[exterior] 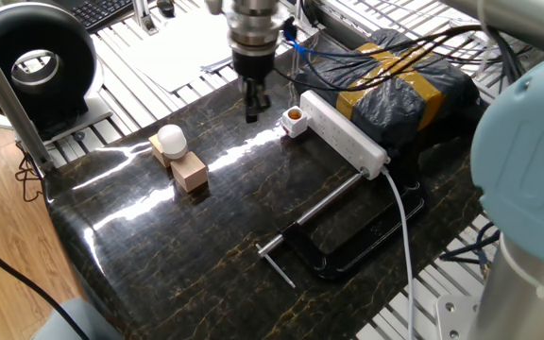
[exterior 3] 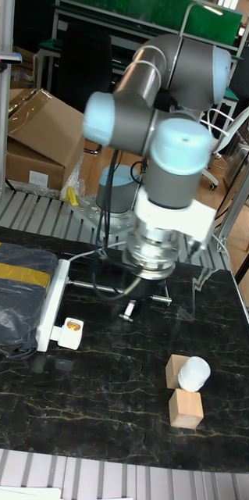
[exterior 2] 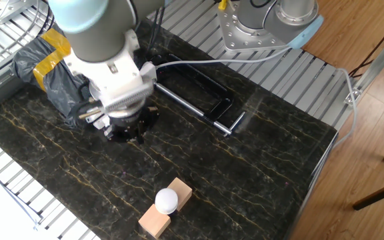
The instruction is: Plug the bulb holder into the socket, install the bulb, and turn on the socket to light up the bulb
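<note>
The white bulb holder [exterior: 294, 119] sits against the far end of the long white socket [exterior: 346, 135], its copper opening facing up; it also shows in the tall view [exterior 3: 71, 332] beside the socket [exterior 3: 51, 301]. The bulb [exterior: 171, 140] rests on a wooden block at the left, round top up, and appears in the other views too [exterior 2: 167, 199] [exterior 3: 193, 373]. My gripper [exterior: 251, 111] hangs to the left of the holder, apart from it, fingers down and holding nothing, with only a narrow gap. In the other fixed view the arm hides the holder.
Two tan wooden cubes [exterior: 192, 173] [exterior 2: 154, 222] stand by the bulb. A black clamp [exterior: 333, 247] lies at the front right beside the socket's white cable [exterior: 406, 222]. A dark taped bag [exterior: 395, 90] sits behind the socket.
</note>
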Controlling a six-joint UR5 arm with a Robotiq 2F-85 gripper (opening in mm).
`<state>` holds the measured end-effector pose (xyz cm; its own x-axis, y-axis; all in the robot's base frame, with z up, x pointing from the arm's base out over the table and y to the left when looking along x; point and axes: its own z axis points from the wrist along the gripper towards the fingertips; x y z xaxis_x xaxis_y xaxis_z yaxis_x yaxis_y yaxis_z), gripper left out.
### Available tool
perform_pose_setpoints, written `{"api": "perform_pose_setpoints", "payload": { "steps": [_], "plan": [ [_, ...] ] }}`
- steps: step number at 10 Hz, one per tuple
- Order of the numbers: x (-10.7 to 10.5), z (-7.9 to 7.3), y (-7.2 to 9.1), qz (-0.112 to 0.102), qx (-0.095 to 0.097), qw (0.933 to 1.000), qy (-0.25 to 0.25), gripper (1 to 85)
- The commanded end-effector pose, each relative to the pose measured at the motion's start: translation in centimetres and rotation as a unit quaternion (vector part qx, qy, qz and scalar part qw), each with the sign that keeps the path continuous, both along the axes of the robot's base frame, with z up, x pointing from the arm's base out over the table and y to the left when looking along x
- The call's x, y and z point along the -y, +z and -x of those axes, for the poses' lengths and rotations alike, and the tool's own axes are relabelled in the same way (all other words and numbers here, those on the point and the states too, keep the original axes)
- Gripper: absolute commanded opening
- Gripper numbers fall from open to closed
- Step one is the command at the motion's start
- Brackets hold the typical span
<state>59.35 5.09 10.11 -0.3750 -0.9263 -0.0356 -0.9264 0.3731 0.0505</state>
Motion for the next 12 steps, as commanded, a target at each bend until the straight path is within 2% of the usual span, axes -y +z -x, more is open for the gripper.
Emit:
{"api": "perform_pose_setpoints", "payload": {
  "steps": [1,2,3,6,7,8,10,11,12],
  "plan": [
    [-2.3,-1.8,0.5,-0.015,0.024,0.9995,-0.014,1.0],
    [-2.9,-1.9,0.6,-0.028,0.025,0.9991,-0.019,1.0],
    [-2.1,-1.8,0.5,-0.011,0.024,0.9995,-0.017,1.0],
    [-5.9,-4.6,3.6,-0.012,0.017,0.9996,-0.019,1.0],
    [-7.0,-4.9,4.6,-0.012,0.009,0.9994,-0.032,1.0],
    [-7.6,-5.0,5.0,-0.009,0.001,0.9992,-0.039,1.0],
    [-9.1,-5.6,5.3,-0.01,-0.001,0.9987,-0.05,1.0],
    [-7.7,-6.1,5.2,0.015,0.01,0.999,-0.041,1.0],
    [-6.9,-6.8,5.2,0.03,0.024,0.999,-0.023,1.0]
  ]
}}
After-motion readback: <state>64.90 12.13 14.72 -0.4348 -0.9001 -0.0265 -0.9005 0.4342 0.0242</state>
